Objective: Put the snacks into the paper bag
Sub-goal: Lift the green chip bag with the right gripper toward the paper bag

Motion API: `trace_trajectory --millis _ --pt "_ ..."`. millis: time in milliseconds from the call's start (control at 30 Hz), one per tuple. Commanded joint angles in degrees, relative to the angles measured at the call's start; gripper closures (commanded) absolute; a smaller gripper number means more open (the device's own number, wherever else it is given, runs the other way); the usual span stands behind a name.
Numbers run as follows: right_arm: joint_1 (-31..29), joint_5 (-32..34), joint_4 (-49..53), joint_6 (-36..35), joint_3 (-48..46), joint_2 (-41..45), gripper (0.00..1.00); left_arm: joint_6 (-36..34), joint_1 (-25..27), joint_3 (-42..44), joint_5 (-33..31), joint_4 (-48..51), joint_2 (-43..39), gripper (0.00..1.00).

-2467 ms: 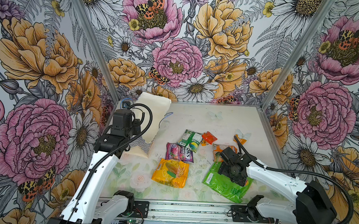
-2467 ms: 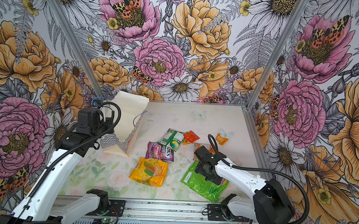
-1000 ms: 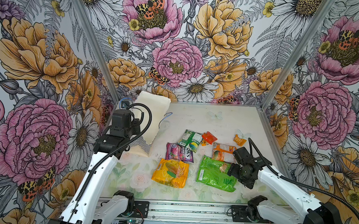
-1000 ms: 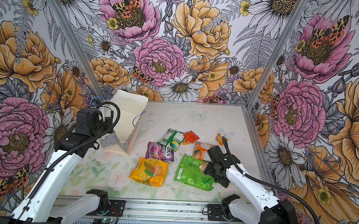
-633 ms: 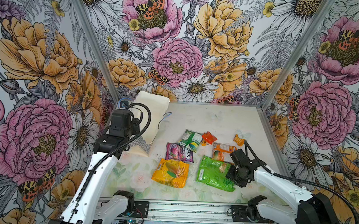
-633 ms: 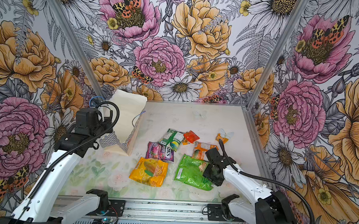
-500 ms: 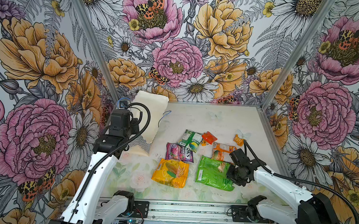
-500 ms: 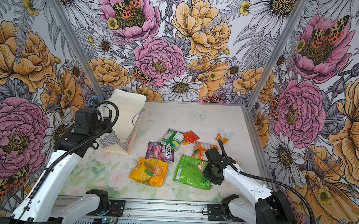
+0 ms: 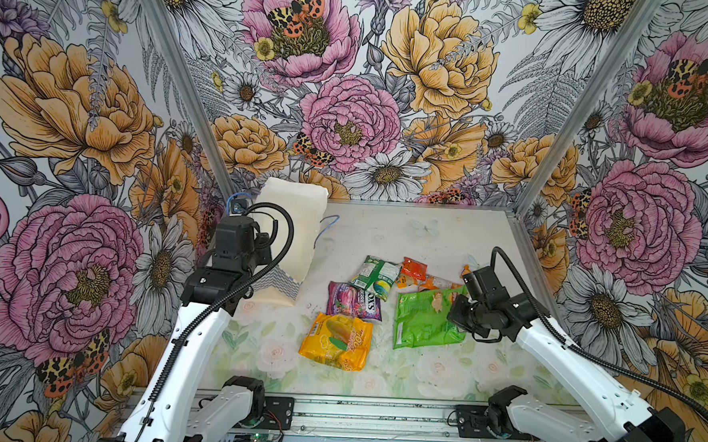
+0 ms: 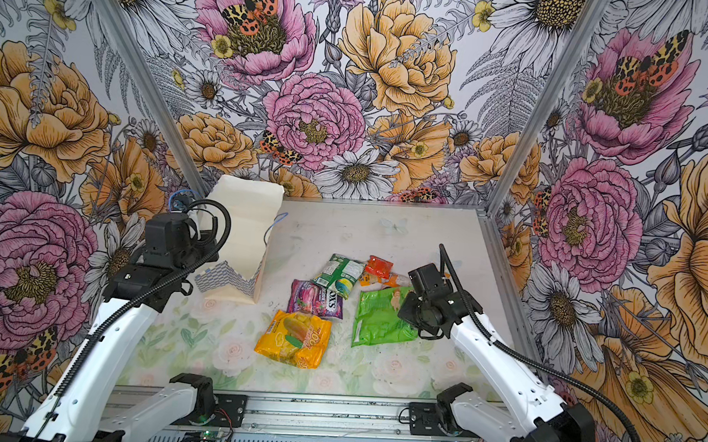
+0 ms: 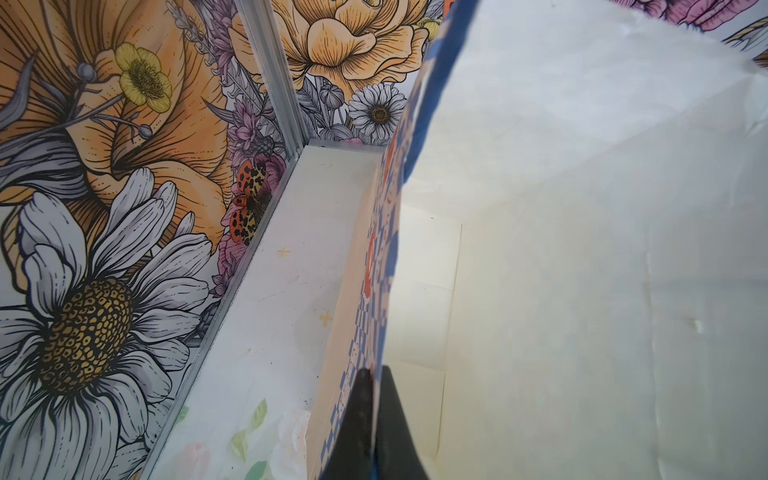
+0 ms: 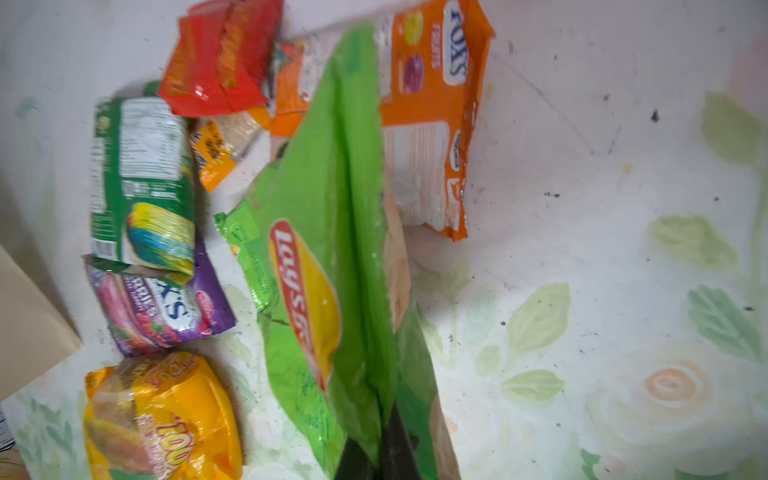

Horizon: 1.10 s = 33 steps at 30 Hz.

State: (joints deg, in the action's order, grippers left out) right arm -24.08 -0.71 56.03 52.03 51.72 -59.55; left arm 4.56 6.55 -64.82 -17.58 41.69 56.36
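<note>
Jaws both closed: right gripper (image 12: 376, 453) pinches an edge fold of the green chip bag (image 12: 307, 257), which hangs over the table (image 9: 426, 234) right of centre; left gripper (image 11: 372, 419) clamps the paper bag (image 11: 582, 270) wall, far left. Risk: slick film may slip from so narrow a pinch on lifting; the wide bag may snag the rim.

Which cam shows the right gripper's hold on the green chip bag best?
Right wrist view: the right gripper is shut on the green chip bag, its edge pinched between the fingers. Both top views show most of the bag, but the gripper body hides the pinch. Left wrist view misses it.
</note>
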Motion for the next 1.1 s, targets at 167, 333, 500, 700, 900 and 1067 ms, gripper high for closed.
trace_trajectory --millis 167,333,500,700,900,1067 --pt "0.1 4.1 3.5 -6.1 16.9 -0.6 1.00 1.7 -1.3 0.1 0.0 -1.9 -1.0 1.00" --pt "0.0 5.9 3.4 -9.5 27.8 -5.1 1.00 2.8 -2.4 -0.4 1.2 -1.6 -0.8 1.00" --pt "-0.2 7.1 2.3 -11.4 37.3 -11.4 1.00 4.0 -3.2 -4.0 -1.2 1.2 -0.6 1.00" --pt "-4.0 8.7 -2.4 -12.6 46.9 -18.2 1.00 2.2 -1.9 -7.7 -5.7 4.4 1.6 1.00" --pt "-7.0 8.8 -2.6 -14.1 57.7 -23.8 1.00 0.7 4.6 -10.4 -12.6 7.8 3.8 1.00" --pt "-9.7 8.7 -2.6 -14.2 63.8 -26.2 1.00 0.5 7.6 -12.7 -14.1 9.8 6.5 1.00"
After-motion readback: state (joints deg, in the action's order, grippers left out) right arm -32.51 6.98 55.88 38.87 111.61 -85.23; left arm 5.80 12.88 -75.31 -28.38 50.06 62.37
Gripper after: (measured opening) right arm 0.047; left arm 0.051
